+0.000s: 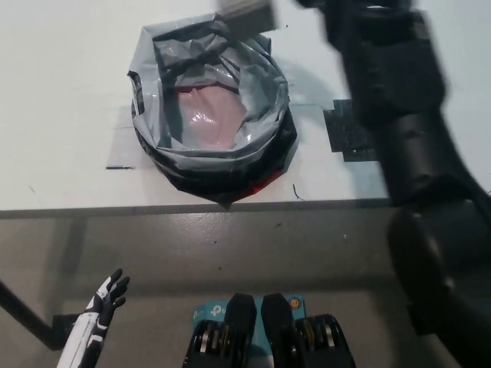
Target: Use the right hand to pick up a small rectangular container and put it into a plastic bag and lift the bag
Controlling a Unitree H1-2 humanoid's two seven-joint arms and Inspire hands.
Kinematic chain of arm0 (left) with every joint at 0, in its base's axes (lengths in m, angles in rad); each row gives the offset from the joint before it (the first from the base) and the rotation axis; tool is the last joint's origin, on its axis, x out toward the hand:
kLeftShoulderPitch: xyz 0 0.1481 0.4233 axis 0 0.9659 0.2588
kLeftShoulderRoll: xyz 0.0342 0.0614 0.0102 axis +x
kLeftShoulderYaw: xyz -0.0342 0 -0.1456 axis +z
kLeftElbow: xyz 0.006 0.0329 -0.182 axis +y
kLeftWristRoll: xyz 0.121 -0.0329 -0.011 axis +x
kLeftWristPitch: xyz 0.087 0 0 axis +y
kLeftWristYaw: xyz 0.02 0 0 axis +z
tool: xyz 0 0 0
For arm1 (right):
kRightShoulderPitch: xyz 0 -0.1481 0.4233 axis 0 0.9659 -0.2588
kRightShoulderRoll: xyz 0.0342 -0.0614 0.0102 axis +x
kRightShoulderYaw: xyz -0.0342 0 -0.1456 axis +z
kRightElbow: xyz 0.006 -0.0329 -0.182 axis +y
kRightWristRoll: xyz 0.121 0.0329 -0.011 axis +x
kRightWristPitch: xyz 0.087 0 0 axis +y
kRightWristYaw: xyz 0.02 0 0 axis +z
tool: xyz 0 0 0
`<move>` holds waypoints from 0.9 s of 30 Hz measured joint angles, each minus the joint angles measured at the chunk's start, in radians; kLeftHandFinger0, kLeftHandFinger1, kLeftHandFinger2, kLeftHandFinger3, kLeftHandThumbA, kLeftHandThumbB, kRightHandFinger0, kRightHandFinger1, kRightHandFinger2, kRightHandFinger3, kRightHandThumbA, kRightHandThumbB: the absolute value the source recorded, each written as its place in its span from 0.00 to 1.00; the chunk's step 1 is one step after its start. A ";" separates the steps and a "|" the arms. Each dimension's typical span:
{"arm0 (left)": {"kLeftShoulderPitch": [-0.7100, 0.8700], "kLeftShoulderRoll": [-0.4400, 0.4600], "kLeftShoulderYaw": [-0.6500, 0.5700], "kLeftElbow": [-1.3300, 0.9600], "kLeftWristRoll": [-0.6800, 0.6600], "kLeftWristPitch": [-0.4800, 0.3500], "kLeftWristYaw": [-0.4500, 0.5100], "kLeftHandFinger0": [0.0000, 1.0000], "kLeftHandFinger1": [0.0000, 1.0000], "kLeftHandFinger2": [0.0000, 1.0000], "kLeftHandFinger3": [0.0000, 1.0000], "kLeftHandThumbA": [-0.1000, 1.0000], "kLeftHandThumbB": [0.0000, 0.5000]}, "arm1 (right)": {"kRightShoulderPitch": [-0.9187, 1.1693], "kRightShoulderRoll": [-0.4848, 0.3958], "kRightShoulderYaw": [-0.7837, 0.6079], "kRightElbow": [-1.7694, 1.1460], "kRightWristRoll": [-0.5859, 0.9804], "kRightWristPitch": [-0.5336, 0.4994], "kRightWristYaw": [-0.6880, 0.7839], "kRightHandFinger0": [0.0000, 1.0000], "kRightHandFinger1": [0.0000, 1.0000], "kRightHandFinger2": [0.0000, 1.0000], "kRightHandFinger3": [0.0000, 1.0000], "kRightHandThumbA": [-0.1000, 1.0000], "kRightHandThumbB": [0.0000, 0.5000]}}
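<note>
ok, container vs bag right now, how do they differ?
The container is a small, pale grey, rigid block, blurred, at the picture's top edge by the bag's far rim; the plastic bag is far bigger, crumpled, grey and black. The container is cut off by the frame and its support can't be seen; the bag sits on the table, mouth open, pinkish inside. Both are greyish.

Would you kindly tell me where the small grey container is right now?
In the head view the small grey container is at the top edge, just above the far rim of the plastic bag, left of the black right arm.

Steep head view over table (61, 92)
</note>
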 measured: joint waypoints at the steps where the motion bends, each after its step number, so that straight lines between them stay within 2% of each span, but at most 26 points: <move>1: -0.007 0.000 -0.001 0.003 -0.003 0.000 -0.004 1.00 1.00 1.00 1.00 1.00 0.79 | -0.020 0.021 0.039 0.053 -0.013 -0.012 -0.002 0.04 0.51 0.87 0.92 0.00 0.36; 2: -0.015 0.000 -0.002 0.006 -0.005 0.000 -0.005 1.00 1.00 1.00 1.00 1.00 0.78 | -0.029 0.033 0.062 0.084 -0.023 -0.022 -0.003 0.01 0.43 0.83 0.80 0.00 0.38; 3: -0.018 0.000 -0.002 0.006 -0.005 0.000 -0.005 1.00 1.00 1.00 1.00 1.00 0.74 | -0.031 0.038 0.071 0.096 -0.027 -0.027 -0.003 0.07 0.47 0.84 0.64 0.00 0.40; 5: -0.026 0.000 -0.003 0.009 -0.006 -0.001 -0.005 1.00 1.00 1.00 1.00 1.00 0.75 | -0.037 0.052 0.100 0.128 -0.039 -0.041 -0.004 0.06 0.47 0.86 0.63 0.00 0.40; 6: -0.029 0.000 -0.004 0.014 -0.007 -0.003 -0.006 1.00 1.00 1.00 1.00 1.00 0.76 | -0.042 0.061 0.123 0.157 -0.050 -0.053 -0.005 0.05 0.45 0.84 0.86 0.00 0.43; 7: -0.031 0.000 -0.006 0.015 -0.008 -0.006 -0.008 1.00 1.00 1.00 1.00 1.00 0.76 | -0.046 0.072 0.147 0.196 -0.063 -0.068 -0.006 0.05 0.45 0.84 0.86 0.00 0.43; 8: -0.032 0.000 -0.007 0.015 -0.009 -0.007 -0.009 1.00 1.00 1.00 1.00 1.00 0.76 | -0.047 0.077 0.155 0.210 -0.069 -0.073 -0.008 0.00 0.34 0.70 0.45 0.00 0.46; 9: -0.033 -0.001 -0.007 0.015 -0.010 -0.007 -0.011 1.00 1.00 1.00 1.00 1.00 0.76 | -0.048 0.087 0.172 0.238 -0.078 -0.081 -0.010 0.00 0.34 0.70 0.45 0.00 0.46; 10: -0.034 -0.001 -0.008 0.015 -0.011 -0.007 -0.012 1.00 1.00 1.00 1.00 1.00 0.77 | -0.048 0.090 0.180 0.250 -0.084 -0.086 -0.012 0.01 0.36 0.70 0.30 0.00 0.48; 11: -0.035 -0.001 -0.008 0.015 -0.013 -0.007 -0.014 1.00 1.00 1.00 1.00 1.00 0.79 | -0.048 0.095 0.199 0.269 -0.096 -0.097 -0.017 0.13 0.52 0.86 0.34 0.00 0.46; 12: -0.037 -0.001 -0.009 0.015 -0.013 -0.007 -0.015 1.00 1.00 1.00 1.00 1.00 0.80 | -0.048 0.097 0.213 0.278 -0.105 -0.104 -0.019 0.27 0.61 0.80 0.44 0.00 0.42; 13: -0.043 -0.001 -0.010 0.015 -0.013 -0.007 -0.017 1.00 1.00 1.00 1.00 1.00 0.80 | -0.048 0.097 0.235 0.290 -0.122 -0.117 -0.026 0.27 0.61 0.80 0.44 0.00 0.42; 14: -0.047 -0.001 -0.011 0.015 -0.013 -0.007 -0.018 1.00 1.00 1.00 1.00 1.00 0.80 | -0.048 0.097 0.253 0.300 -0.133 -0.125 -0.033 0.12 0.52 0.79 0.54 0.00 0.38; 15: -0.052 -0.001 -0.011 0.015 -0.013 -0.007 -0.019 1.00 1.00 1.00 1.00 1.00 0.78 | -0.048 0.098 0.267 0.309 -0.145 -0.133 -0.040 0.07 0.49 0.81 0.59 0.00 0.36; 16: -0.056 -0.001 -0.012 0.014 -0.013 -0.007 -0.019 1.00 1.00 1.00 1.00 1.00 0.76 | -0.048 0.098 0.282 0.321 -0.156 -0.145 -0.047 0.08 0.49 0.82 0.66 0.00 0.36; 17: -0.059 -0.001 -0.013 0.013 -0.012 -0.007 -0.020 1.00 1.00 1.00 1.00 1.00 0.76 | -0.048 0.097 0.299 0.339 -0.167 -0.160 -0.054 0.08 0.49 0.82 0.66 0.00 0.36; 18: -0.060 0.000 -0.014 0.011 -0.011 -0.007 -0.021 1.00 1.00 1.00 1.00 1.00 0.76 | -0.048 0.097 0.310 0.351 -0.176 -0.172 -0.062 0.07 0.45 0.78 0.70 0.00 0.37; 19: -0.062 0.000 -0.016 0.007 -0.011 -0.007 -0.021 1.00 1.00 1.00 1.00 1.00 0.74 | -0.046 0.096 0.324 0.370 -0.189 -0.189 -0.070 0.03 0.41 0.74 0.67 0.00 0.37; 20: -0.062 0.000 -0.016 0.005 -0.010 -0.007 -0.021 1.00 1.00 1.00 1.00 1.00 0.75 | -0.046 0.095 0.327 0.377 -0.193 -0.197 -0.074 0.00 0.36 0.76 0.68 0.00 0.37; 24: -0.068 0.003 -0.018 -0.003 -0.007 -0.003 -0.021 1.00 1.00 1.00 1.00 1.00 0.77 | -0.041 0.089 0.343 0.417 -0.216 -0.241 -0.096 0.00 0.40 0.83 0.78 0.00 0.35; 27: -0.073 0.012 -0.019 -0.004 -0.006 0.005 -0.023 1.00 1.00 1.00 1.00 1.00 0.77 | -0.037 0.087 0.347 0.426 -0.231 -0.270 -0.110 0.00 0.40 0.83 0.80 0.00 0.35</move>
